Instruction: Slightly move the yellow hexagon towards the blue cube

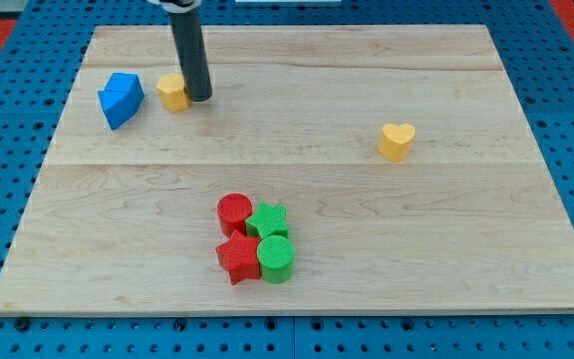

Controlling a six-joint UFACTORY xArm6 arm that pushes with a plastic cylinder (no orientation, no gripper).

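Observation:
The yellow hexagon (172, 92) lies near the view's top left on the wooden board (446, 229). The blue cube (120, 100) sits just to its left, with a small gap between them. My tip (199, 97) rests on the board at the hexagon's right side, touching it or nearly so. The dark rod rises from there out of the view's top.
A yellow heart (398, 141) lies at the right. Below the middle is a tight cluster: a red cylinder (234, 212), a green star (267, 219), a red star (237, 258) and a green cylinder (276, 258). Blue pegboard (8, 120) surrounds the board.

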